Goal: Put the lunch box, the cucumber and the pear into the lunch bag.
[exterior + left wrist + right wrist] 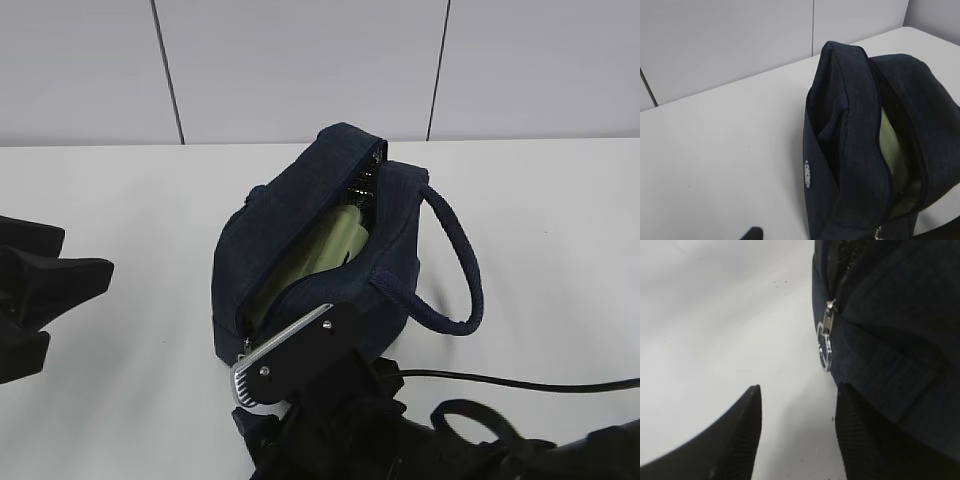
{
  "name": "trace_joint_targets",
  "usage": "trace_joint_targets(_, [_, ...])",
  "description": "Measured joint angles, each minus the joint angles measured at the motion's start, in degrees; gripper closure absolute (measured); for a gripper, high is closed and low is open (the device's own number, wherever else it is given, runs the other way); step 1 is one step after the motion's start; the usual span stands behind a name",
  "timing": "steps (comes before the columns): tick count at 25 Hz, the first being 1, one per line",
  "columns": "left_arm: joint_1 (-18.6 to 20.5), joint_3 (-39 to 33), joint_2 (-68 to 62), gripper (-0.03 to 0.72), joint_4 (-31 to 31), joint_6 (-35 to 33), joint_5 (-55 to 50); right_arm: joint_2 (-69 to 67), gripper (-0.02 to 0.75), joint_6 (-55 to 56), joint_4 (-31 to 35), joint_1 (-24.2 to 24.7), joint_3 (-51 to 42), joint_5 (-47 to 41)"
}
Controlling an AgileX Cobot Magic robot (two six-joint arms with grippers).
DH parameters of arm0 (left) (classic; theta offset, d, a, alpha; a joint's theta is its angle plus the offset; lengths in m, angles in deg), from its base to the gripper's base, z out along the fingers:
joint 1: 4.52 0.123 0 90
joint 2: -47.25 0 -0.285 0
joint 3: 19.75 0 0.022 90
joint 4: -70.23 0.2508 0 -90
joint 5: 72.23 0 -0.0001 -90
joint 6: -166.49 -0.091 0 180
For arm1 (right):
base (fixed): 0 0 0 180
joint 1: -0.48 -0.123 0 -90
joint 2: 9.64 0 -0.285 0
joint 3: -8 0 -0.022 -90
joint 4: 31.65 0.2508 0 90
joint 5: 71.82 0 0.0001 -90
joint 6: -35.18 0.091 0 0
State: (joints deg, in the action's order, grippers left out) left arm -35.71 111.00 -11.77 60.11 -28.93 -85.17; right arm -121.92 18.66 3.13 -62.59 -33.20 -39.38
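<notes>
You are working at the near end of the lunch bag (pixel 330 240), which is standing mid-surface (pixel 130 200) with its top unzipped. Your right hand (pixel 797 432) is spread beside the ring pull (pixel 824 351), one finger against the fabric. If closing is next, centre on the ring before pinching. Your left hand (pixel 50 290) is waiting at the left, partly open. Count: one bag, one lunch box (pixel 315 258) inside; no cucumber or pear showing.

A white table (pixel 120 200) is running up to a pale panelled wall, and only a navy lunch bag (pixel 290 215) is sitting on it (zip gaping, its loop handle (pixel 455 265) flopping onto the tabletop beside it).
</notes>
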Motion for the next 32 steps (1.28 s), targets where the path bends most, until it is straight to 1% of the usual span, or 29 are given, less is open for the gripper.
trace_joint_targets(6, [0.0, -0.01, 0.0, 0.356, -0.35, 0.0, 0.0, -5.58, 0.373, 0.51, 2.02, 0.0, 2.31, 4.7])
trace_joint_targets(11, [0.0, -0.01, 0.0, 0.362, -1.37, 0.0, 0.0, -7.36, 0.375, 0.61, 3.23, 0.0, 4.9, 5.56])
trace_joint_targets(17, [0.0, -0.01, 0.0, 0.366, -1.85, 0.0, 0.0, -9.84, 0.388, 0.61, 6.23, 0.0, 7.87, 5.55])
trace_joint_targets(19, [0.0, -0.01, 0.0, 0.366, -1.92, 0.0, 0.0, -10.24, 0.435, 0.61, 6.56, 0.12, 8.1, 5.55])
trace_joint_targets(21, [0.0, -0.01, 0.0, 0.366, -1.92, 0.0, 0.0, -10.34, 0.54, 0.61, 7.11, 0.12, 8.21, 5.55])
trace_joint_targets(22, [0.0, -0.01, 0.0, 0.366, -1.92, 0.0, 0.0, -10.34, 0.628, 0.61, 7.26, 0.12, 8.21, 5.55])
trace_joint_targets(23, [0.0, -0.01, 0.0, 0.366, -1.92, 0.0, 0.0, -10.34, 0.68, 0.61, 7.52, 0.2, 8.21, 5.55])
trace_joint_targets(24, [0.0, -0.01, 0.0, 0.366, -1.92, 0.0, 0.0, -10.34, 0.712, 0.61, 7.66, 0.2, 8.24, 5.55])
trace_joint_targets(25, [0.0, -0.01, 0.0, 0.366, -1.92, 0.0, 0.0, -10.14, 0.732, 0.35, 7.81, 0.2, 8.24, 5.25])
trace_joint_targets(29, [0.0, -0.01, 0.0, 0.377, -1.92, 0.0, 0.0, -7.34, 0.732, -3.12, 9.12, 0.2, 8.24, 1.6])
trace_joint_targets(32, [0.0, -0.01, 0.0, 0.403, -1.42, 0.0, 0.28, -4.01, 0.732, -7.68, 11.91, 0.2, 8.24, -3.84])
